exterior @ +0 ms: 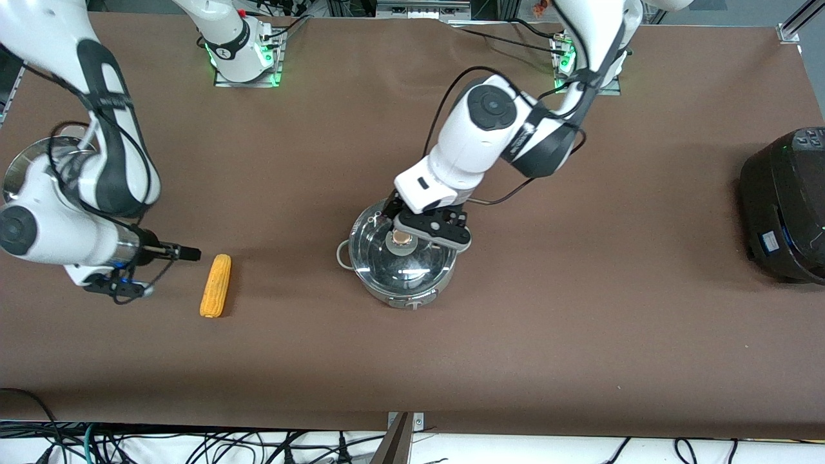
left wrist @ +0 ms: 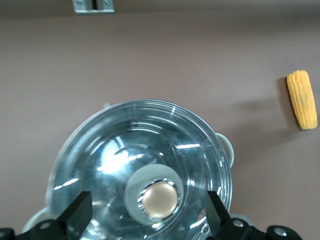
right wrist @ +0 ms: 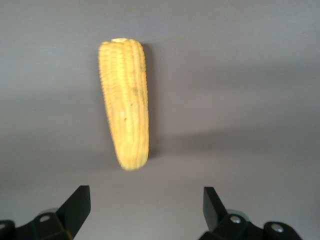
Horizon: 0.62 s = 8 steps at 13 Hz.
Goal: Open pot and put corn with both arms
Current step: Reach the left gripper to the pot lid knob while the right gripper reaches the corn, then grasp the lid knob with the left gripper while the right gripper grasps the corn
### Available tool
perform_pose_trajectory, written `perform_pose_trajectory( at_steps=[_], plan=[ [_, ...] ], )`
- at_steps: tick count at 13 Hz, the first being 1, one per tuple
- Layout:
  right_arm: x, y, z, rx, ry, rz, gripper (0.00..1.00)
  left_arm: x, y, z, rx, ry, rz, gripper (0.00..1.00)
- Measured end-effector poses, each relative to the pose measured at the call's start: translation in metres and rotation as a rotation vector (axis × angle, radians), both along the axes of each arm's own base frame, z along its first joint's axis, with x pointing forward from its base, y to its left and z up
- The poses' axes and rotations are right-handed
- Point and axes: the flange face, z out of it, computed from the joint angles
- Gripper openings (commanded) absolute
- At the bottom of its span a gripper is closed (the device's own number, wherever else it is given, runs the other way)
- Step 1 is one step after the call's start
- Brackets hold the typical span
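Two grippers stand spread and empty: the left gripper [left wrist: 150, 212] hangs over the pot [exterior: 399, 261], straddling the lid's knob [left wrist: 160, 199] to lift it. The right gripper [right wrist: 145, 210] moves toward the corn [exterior: 215, 285], at the pot's nine o'clock.

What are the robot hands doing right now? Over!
Left gripper open over the pot's lid knob, lid on. Right gripper open and moving toward the corn, not touching. Nothing between corn and pot.

Brown table covering [exterior: 580, 335], black cooker [exterior: 786, 206] at one end, cables [exterior: 193, 444] along the near edge
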Motion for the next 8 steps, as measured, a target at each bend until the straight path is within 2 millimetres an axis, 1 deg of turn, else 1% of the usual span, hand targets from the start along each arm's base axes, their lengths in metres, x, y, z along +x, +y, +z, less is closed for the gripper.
perform_pose_trajectory(
  at_steps=[1,2,3,4,5,7,8],
  plan=[
    [0.002,0.000,-0.014,-0.001,-0.002,0.000,1.00,-0.002,-0.008,-0.018,0.020,-0.005,-0.016,1.00],
    [0.004,0.000,-0.022,-0.001,-0.009,0.000,1.00,-0.004,-0.013,-0.032,0.054,-0.016,-0.036,1.00],
    [0.005,0.002,-0.027,-0.002,-0.017,0.001,1.00,-0.005,-0.016,-0.043,0.082,-0.026,-0.045,1.00],
    [0.007,0.003,-0.031,-0.002,-0.028,0.002,1.00,-0.007,-0.020,-0.048,0.093,-0.034,-0.048,1.00],
    [0.008,0.006,-0.035,-0.003,-0.040,0.005,1.00,-0.009,-0.024,-0.051,0.098,-0.047,-0.057,0.94],
    [0.013,0.012,-0.047,-0.005,-0.072,0.011,1.00,-0.013,-0.030,-0.058,0.115,-0.066,-0.075,0.55],
    [0.015,0.016,-0.053,-0.006,-0.088,0.015,1.00,-0.013,-0.030,-0.061,0.122,-0.068,-0.079,0.44]
  ],
)
